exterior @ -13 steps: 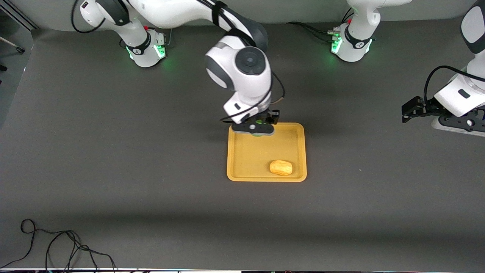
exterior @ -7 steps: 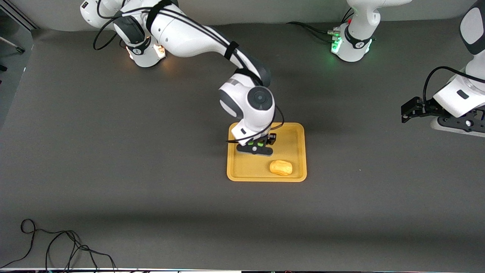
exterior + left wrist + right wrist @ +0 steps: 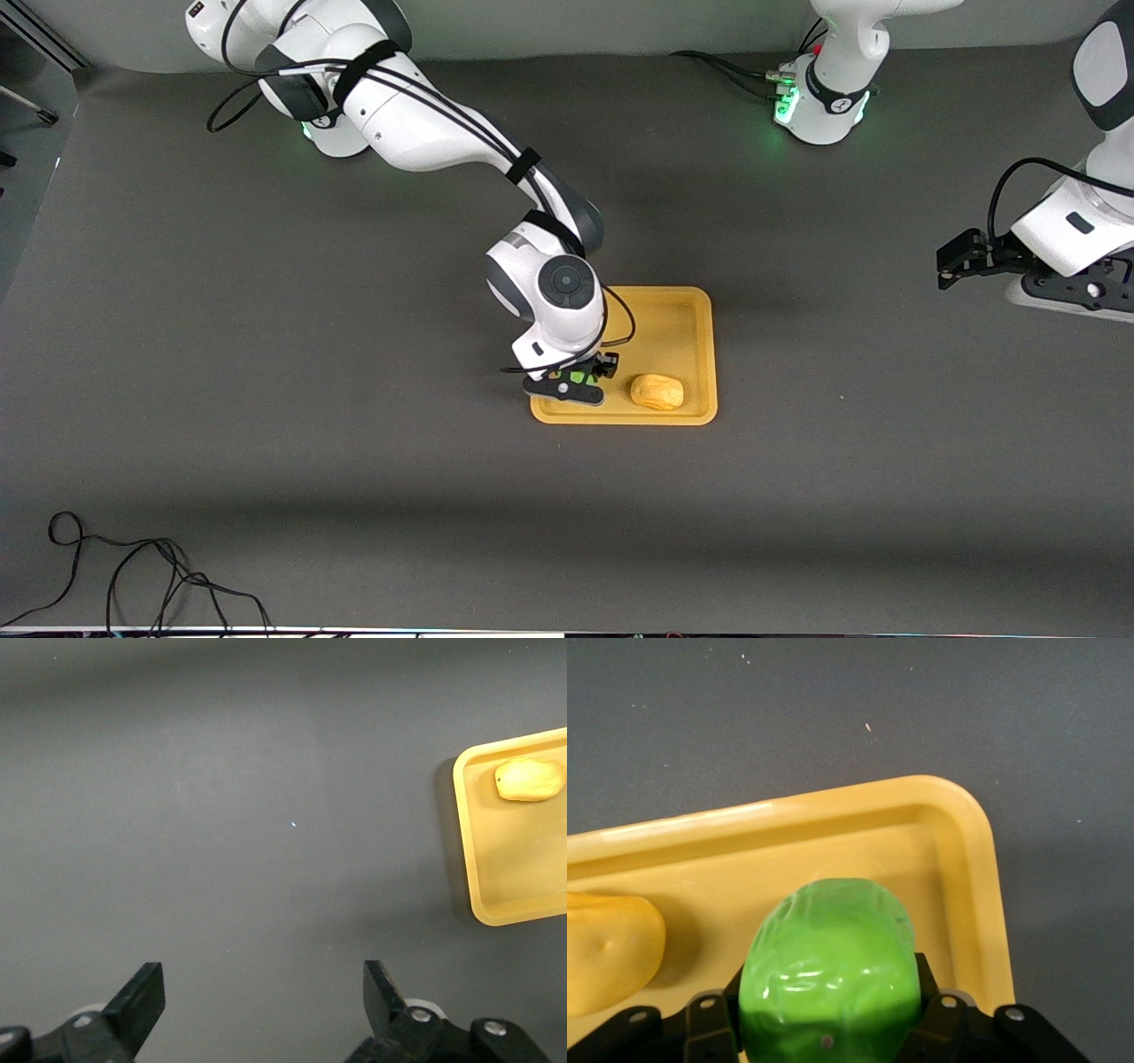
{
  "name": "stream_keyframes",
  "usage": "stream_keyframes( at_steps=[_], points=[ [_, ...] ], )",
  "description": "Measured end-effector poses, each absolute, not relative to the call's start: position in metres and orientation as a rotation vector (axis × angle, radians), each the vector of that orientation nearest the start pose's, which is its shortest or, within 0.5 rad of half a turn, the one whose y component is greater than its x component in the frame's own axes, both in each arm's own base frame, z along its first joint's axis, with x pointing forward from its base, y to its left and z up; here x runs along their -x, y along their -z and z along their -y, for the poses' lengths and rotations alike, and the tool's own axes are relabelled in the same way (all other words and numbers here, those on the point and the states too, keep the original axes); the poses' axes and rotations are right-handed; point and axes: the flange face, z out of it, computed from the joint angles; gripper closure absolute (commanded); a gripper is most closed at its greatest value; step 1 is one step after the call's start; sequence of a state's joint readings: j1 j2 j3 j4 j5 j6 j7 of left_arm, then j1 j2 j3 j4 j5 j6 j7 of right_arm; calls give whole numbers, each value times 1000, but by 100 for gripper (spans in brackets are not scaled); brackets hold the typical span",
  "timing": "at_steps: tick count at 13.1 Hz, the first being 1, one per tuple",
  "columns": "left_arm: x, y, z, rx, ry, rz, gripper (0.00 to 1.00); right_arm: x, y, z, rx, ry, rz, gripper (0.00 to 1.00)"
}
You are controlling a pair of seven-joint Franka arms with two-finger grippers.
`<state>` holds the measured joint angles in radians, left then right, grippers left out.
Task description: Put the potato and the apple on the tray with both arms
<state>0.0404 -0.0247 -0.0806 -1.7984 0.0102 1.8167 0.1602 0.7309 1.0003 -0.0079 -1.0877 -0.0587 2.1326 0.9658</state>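
The yellow-orange tray (image 3: 682,306) lies mid-table. The potato (image 3: 656,392) rests in the tray near its edge closest to the front camera, and shows in the right wrist view (image 3: 607,948) and the left wrist view (image 3: 529,779). My right gripper (image 3: 571,383) is shut on the green apple (image 3: 828,966) and holds it low over the tray's corner (image 3: 957,806) beside the potato. In the front view only green slivers of the apple (image 3: 578,378) show between the fingers. My left gripper (image 3: 264,1005) is open and empty over bare table at the left arm's end, away from the tray (image 3: 469,877).
A loose black cable (image 3: 133,576) lies on the table near the front camera at the right arm's end. The two arm bases (image 3: 819,97) stand along the table's edge farthest from the front camera.
My right arm has carried the apple across the tray toward the front camera and lower, ending beside the potato. The left arm has not moved.
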Motion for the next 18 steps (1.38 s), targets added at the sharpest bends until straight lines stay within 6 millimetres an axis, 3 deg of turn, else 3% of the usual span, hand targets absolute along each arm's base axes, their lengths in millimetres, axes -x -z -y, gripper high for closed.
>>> stream_keyframes(
  at_steps=[3, 4, 5, 8, 10, 12, 15, 18],
  points=[
    [-560, -551, 22, 3110, 66, -316, 0, -578, -196, -520, 3124, 114, -311, 45],
    [-560, -551, 22, 3110, 66, -316, 0, -576, -193, -522, 3125, 112, -306, 40],
    [-560, -550, 22, 3111, 64, -316, 0, -575, -192, -523, 3126, 111, -302, 4],
    [-560, -549, 22, 3111, 60, -316, 0, -574, -192, -524, 3124, 113, -302, 0],
    [-560, -548, 22, 3111, 58, -316, 0, -578, -204, -525, 3107, 136, -303, 0],
    [-560, -547, 22, 3111, 56, -316, 0, -584, -243, -523, 3109, 136, -321, 0],
    [-560, -548, 22, 3111, 57, -316, 0, -585, -352, -506, 3123, 126, -362, 0],
    [-560, -551, 22, 3110, 67, -316, 0, -585, -455, -453, 3171, 77, -320, 0]
  ],
)
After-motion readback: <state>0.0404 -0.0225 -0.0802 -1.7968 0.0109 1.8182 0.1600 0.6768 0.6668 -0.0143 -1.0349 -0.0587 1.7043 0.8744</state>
